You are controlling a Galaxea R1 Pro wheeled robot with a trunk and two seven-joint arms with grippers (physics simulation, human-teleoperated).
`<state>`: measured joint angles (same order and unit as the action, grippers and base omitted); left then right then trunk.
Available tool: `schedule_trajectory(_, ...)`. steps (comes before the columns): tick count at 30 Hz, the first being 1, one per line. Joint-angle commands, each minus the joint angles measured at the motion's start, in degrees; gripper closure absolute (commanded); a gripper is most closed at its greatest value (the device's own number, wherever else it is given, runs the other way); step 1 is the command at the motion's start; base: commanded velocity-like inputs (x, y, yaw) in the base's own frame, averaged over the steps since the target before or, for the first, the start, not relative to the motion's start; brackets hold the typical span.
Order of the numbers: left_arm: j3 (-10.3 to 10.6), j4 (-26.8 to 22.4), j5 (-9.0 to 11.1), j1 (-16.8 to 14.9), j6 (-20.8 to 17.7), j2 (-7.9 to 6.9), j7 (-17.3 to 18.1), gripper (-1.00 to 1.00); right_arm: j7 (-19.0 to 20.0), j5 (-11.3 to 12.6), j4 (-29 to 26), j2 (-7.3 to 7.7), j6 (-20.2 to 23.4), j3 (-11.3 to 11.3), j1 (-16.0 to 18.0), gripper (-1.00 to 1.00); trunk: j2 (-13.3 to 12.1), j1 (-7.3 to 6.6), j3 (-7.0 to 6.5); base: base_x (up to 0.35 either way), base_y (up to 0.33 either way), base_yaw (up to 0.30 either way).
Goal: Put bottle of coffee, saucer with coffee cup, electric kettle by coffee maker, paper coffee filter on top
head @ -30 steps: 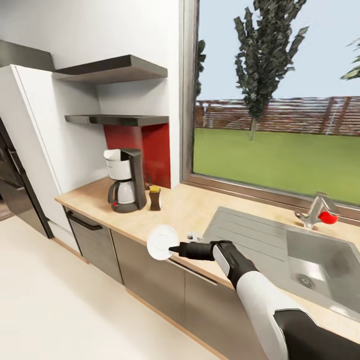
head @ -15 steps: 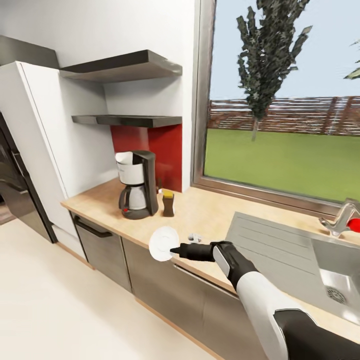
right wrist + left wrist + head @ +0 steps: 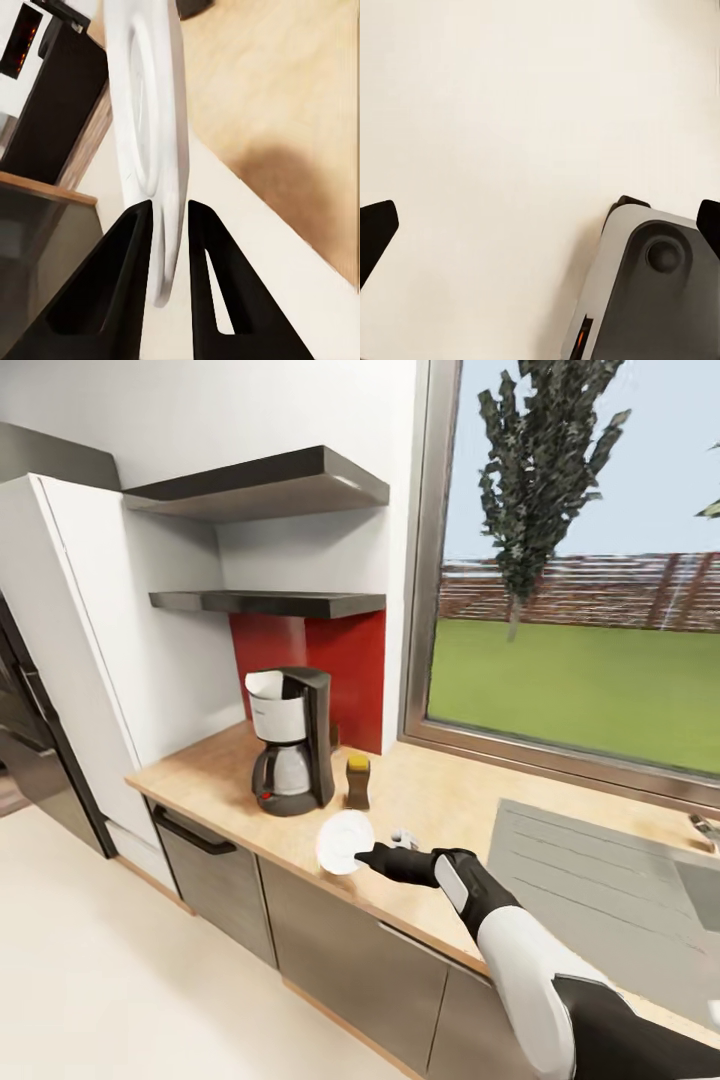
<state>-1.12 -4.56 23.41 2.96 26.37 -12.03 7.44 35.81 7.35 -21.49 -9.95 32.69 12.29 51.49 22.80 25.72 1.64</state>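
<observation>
Head view: the right gripper (image 3: 362,852) reaches forward over the front edge of the tabletop (image 3: 440,800), its jaws pinching the rim of the saucer (image 3: 345,841), which stands nearly on edge, its face turned toward the camera. In the right wrist view the saucer (image 3: 154,142) sits between the two fingers (image 3: 112,289), pressed on both faces. The coffee maker (image 3: 291,740) lies at about 11 o'clock from the held saucer, near but apart, with the bottle of coffee (image 3: 358,781) just beside it at about 12 o'clock. So the free spot seems to be the bare wood in front of those two. The saucer would have to be tipped flat before set-down. The left gripper's (image 3: 540,225) jaws hang spread wide over pale floor (image 3: 510,112).
</observation>
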Motion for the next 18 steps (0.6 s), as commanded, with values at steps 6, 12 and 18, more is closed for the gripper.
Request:
schedule_trajectory(6, -0.17, -0.02, 0.59, 0.02, -0.07, -0.01, 0.56, -1.0, 0.09, 0.5, 3.1, -0.05, 0.54, 0.44, 0.04, 1.0, 0.12, 0.07, 0.12, 0.295, 0.004, 0.0)
schedule_trajectory(12, -0.12, -0.01, 1.0, -0.01, -0.18, -0.01, 0.49, -1.0, 0.12, 0.62, 5.04, -0.05, 0.54, 0.45, 0.05, 1.0, 0.12, 0.07, 0.12, 0.105, 0.0, 0.0)
schedule_trajectory(18, -0.19, -0.01, 1.23, 0.0, -0.18, -0.01, 0.48, -1.0, 0.13, 0.65, 6.59, -0.05, 0.54, 0.46, 0.04, 1.0, 0.12, 0.07, 0.12, 0.049, 0.028, 0.0)
